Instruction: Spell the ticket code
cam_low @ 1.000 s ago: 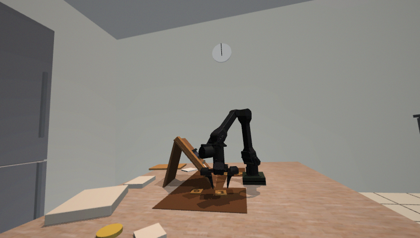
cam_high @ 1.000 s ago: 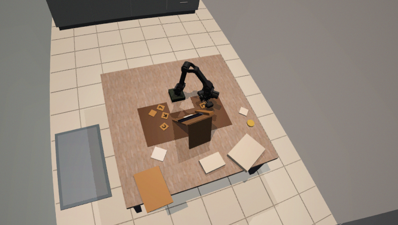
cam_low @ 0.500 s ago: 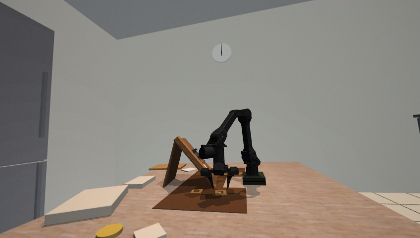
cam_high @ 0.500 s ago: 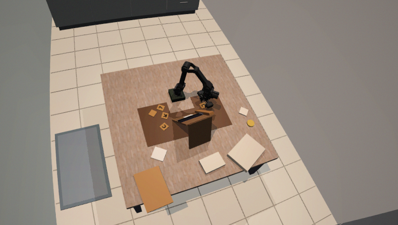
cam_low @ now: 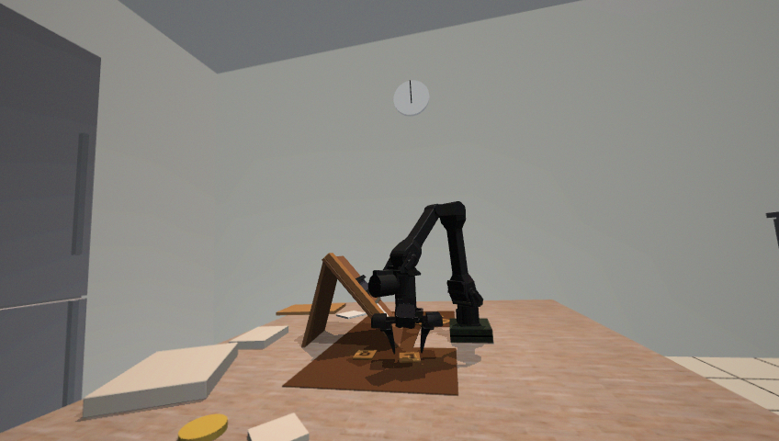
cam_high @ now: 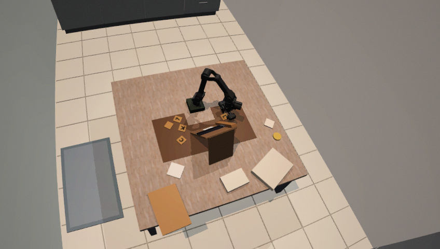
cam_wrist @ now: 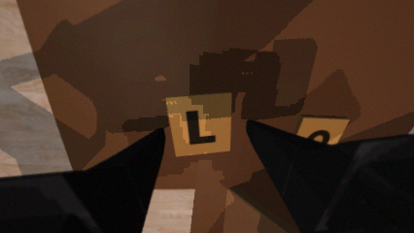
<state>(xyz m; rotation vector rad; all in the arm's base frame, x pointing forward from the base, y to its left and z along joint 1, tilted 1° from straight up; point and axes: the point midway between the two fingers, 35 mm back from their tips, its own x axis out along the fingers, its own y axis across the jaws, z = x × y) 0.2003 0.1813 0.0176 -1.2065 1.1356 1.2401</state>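
Note:
My gripper (cam_low: 407,351) (cam_wrist: 206,128) is open and empty, pointing down, its fingertips low on either side of the L tile (cam_high: 223,116) (cam_low: 409,356) (cam_wrist: 219,146), which lies face up on the brown mat (cam_high: 166,154) (cam_low: 437,379). The Q tile (cam_low: 364,355) (cam_wrist: 318,129) lies beside it, partly behind a finger in the wrist view. A K tile (cam_high: 182,127), a C-like tile (cam_high: 181,140), another lettered tile (cam_high: 177,118) and a tile with no legible letter (cam_high: 168,124) lie on the mat's other side. The sloped board (cam_high: 220,148) (cam_low: 349,283) carries the dark rail (cam_high: 210,130); its contents and the ticket's print are unreadable.
Behind the board are a large cream block (cam_high: 272,168) (cam_low: 158,371), a smaller one (cam_high: 234,179) (cam_low: 259,335), a white square (cam_high: 175,170) and an orange sheet (cam_high: 169,209). A yellow disc (cam_high: 276,136) (cam_low: 203,427) and another white square (cam_high: 269,123) (cam_low: 278,428) lie near the counter edge.

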